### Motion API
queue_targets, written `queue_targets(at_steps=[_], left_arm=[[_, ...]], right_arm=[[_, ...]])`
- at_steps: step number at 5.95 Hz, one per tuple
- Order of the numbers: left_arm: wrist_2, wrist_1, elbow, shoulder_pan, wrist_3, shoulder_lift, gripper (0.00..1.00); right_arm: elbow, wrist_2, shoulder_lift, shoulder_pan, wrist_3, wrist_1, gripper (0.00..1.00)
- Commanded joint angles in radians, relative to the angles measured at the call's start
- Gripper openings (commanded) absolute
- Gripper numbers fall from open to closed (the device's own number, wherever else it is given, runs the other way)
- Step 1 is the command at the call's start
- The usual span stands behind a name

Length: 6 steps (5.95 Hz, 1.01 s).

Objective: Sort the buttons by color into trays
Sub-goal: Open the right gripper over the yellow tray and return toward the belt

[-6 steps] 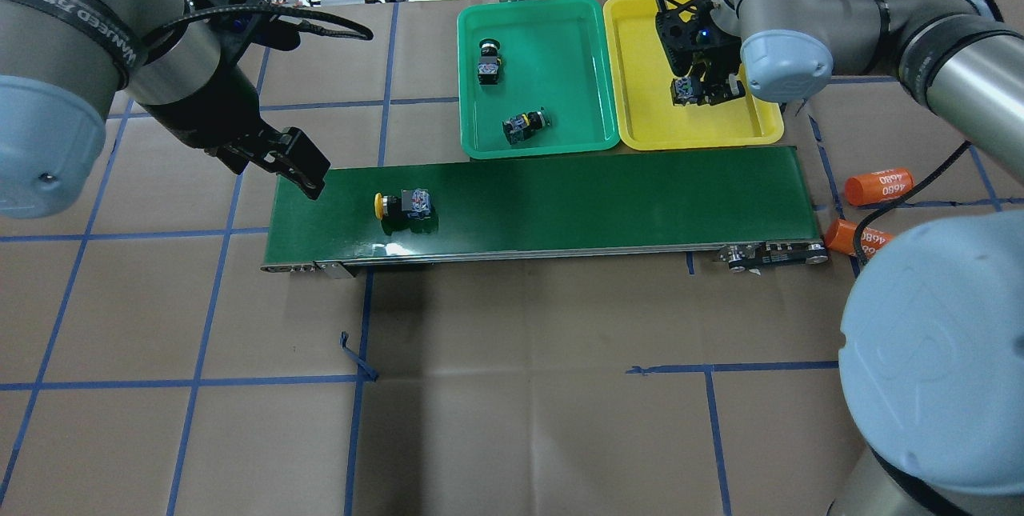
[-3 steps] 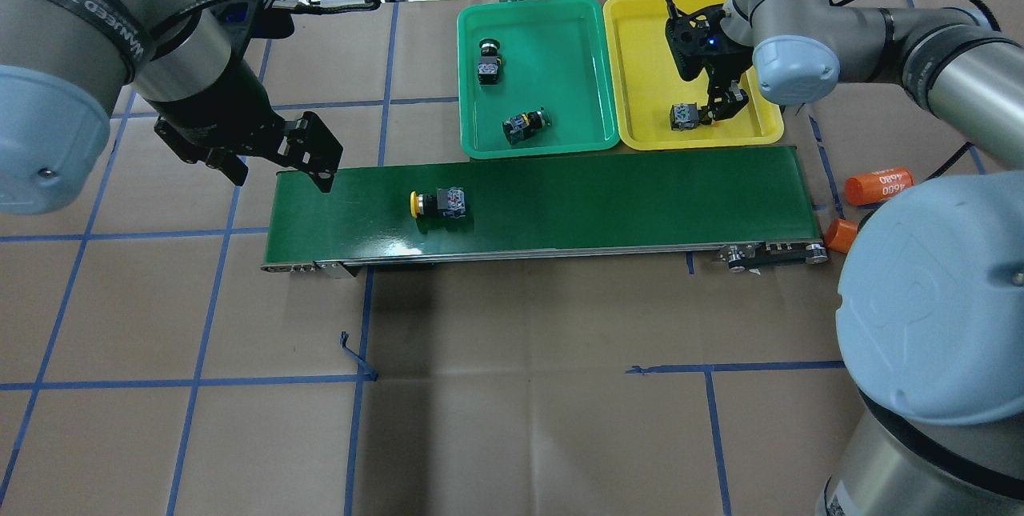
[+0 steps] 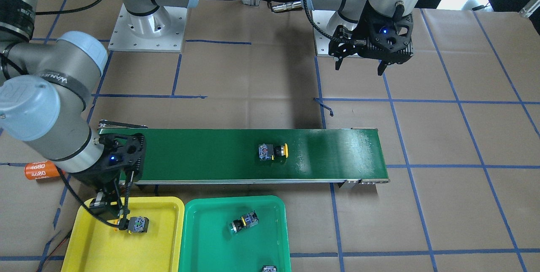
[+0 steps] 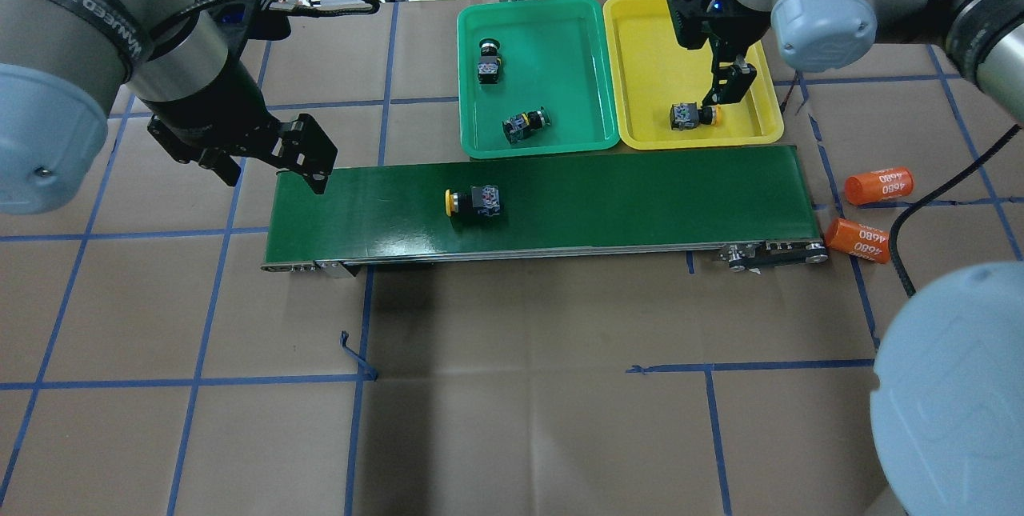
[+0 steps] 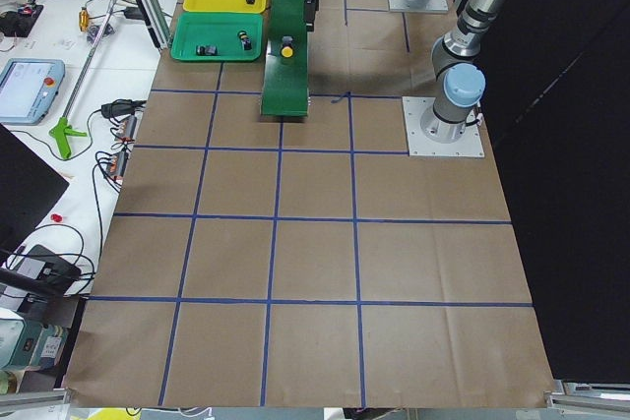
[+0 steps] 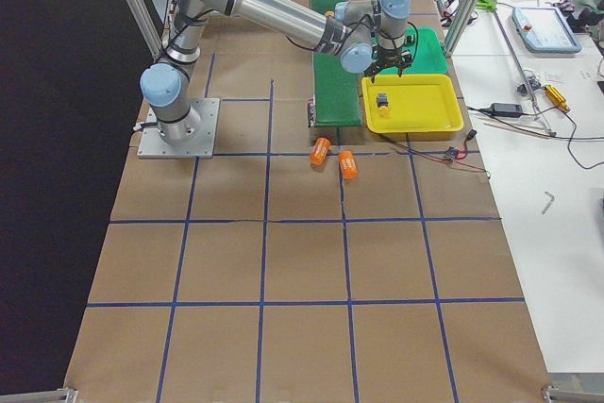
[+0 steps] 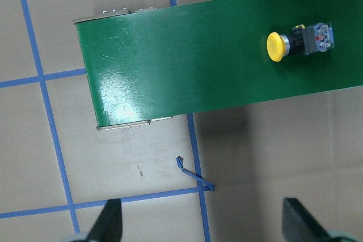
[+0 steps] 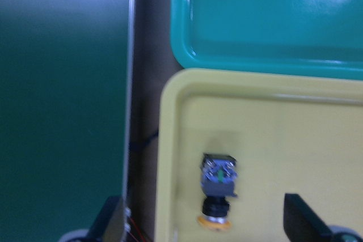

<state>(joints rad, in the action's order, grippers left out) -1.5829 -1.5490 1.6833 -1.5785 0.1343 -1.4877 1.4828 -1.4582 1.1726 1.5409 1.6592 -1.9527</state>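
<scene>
Riding the conveyor belt (image 4: 640,196), the belt button (image 4: 474,202) has travelled further toward the right arm's end. Meanwhile the right gripper (image 4: 724,84) has lifted off the tray button (image 4: 690,115), which lies in the yellow tray (image 4: 648,36).

From overhead, that gripper hangs spread and empty above the tray. The left gripper (image 4: 272,174), likewise spread and empty, hovers by the belt's opposite end. The belt button lies on its side, long axis along the belt and yellow cap toward the left arm. It looks slightly nearer the left gripper. Two buttons (image 4: 524,122) rest in the green tray (image 4: 560,28).

From the front, bare belt stretches either side of the button, and both trays sit just beyond the belt's edge.

The left wrist camera shows fingertips (image 7: 110,225) wide apart, with the button up the belt and off to one side. A pick would probably need the jaws closing across its body.

The right wrist camera shows the tray button lying free, well inside the rim.

The side views add nothing on the jaws.
</scene>
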Motion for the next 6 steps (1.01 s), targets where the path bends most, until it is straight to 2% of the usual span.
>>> queue_targets(at_steps=[1,3,4,6], left_arm=[[-0.002,0.004,-0.005,0.008,0.010,-0.002,0.99],[-0.002,-0.058,-0.069,0.009,0.010,-0.017,0.99],[0.000,-0.053,-0.063,0.011,0.010,-0.025,0.99],[-0.002,-0.072,-0.074,0.009,0.004,-0.032,0.99]], right_arm=[[0.008,-0.004,0.083,0.138,-0.253,0.133,1.00],[0.058,-0.001,0.088,0.188,-0.326,0.121,1.00],[0.100,0.001,0.078,0.243,-0.401,0.086,1.00],[0.190,0.004,0.043,0.289,-0.434,-0.113,1.00]])
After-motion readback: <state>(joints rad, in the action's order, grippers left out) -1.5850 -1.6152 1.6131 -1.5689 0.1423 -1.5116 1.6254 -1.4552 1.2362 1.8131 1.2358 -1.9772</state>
